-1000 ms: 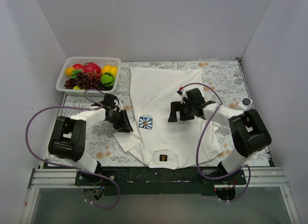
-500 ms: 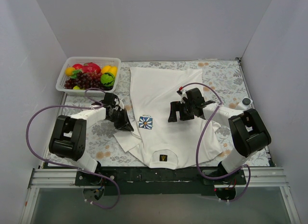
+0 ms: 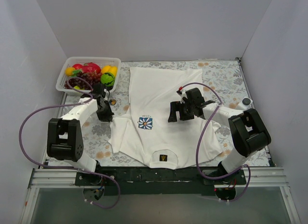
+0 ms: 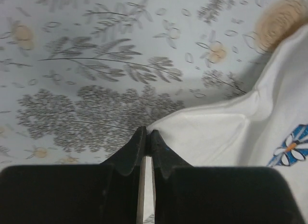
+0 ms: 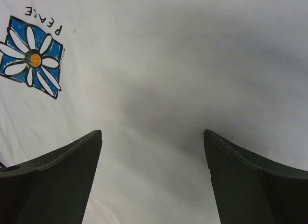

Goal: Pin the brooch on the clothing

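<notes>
The clothing, a white T-shirt [image 3: 161, 103] with a blue-and-white flower emblem [image 3: 146, 122], lies flat on the patterned tablecloth with its black neck label [image 3: 163, 158] toward me. My left gripper [image 3: 105, 117] is shut on the edge of the shirt's left sleeve [image 4: 207, 132], which is pulled out to the left; the fingertips [image 4: 146, 136] pinch the white fabric. My right gripper [image 3: 176, 117] hovers open over the shirt's chest [image 5: 159, 79], with nothing between its fingers and the emblem [image 5: 32, 55] off to its side. A small round gold-centred object [image 3: 111, 102], possibly the brooch, lies beside the left arm.
A white basket [image 3: 65, 82] of toy fruit stands at the back left. A small white cylinder [image 3: 246, 102] sits near the right wall. Grey walls close in three sides. Tan blotches [image 4: 281, 21] mark the tablecloth beside the sleeve.
My left gripper has shut on the folded sleeve's edge and drawn it out to the left, so the sleeve now lies spread. The right arm has stayed still.
</notes>
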Tool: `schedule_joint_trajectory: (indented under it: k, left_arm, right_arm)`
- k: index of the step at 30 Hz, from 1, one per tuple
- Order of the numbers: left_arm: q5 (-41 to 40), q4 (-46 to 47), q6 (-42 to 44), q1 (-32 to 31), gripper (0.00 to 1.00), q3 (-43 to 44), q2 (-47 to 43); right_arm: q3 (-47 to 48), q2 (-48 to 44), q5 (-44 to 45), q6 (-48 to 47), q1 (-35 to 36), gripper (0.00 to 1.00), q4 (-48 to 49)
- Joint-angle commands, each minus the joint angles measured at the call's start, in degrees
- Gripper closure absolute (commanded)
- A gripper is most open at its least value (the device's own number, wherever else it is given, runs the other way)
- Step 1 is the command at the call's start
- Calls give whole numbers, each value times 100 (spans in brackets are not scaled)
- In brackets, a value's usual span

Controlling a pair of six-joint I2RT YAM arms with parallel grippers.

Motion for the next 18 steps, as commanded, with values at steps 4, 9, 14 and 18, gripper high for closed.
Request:
schedule_joint_trajectory:
  k: [4, 9, 14, 18]
  left_arm:
    - [-1588, -565, -83, 340, 100, 367, -332]
    - [-2142, -803, -205, 410, 100, 438, -271]
    - [-2494, -1023, -425, 428, 100, 341, -253]
    - [-2320, -997, -268, 428, 64, 499, -305]
  right_arm:
    - [151, 147, 139, -153, 24, 7, -202]
    - [195, 182, 192, -171, 24, 7, -281]
    - [274, 183, 271, -232, 16, 6, -396]
    - [388, 121, 210, -276, 24, 6, -466]
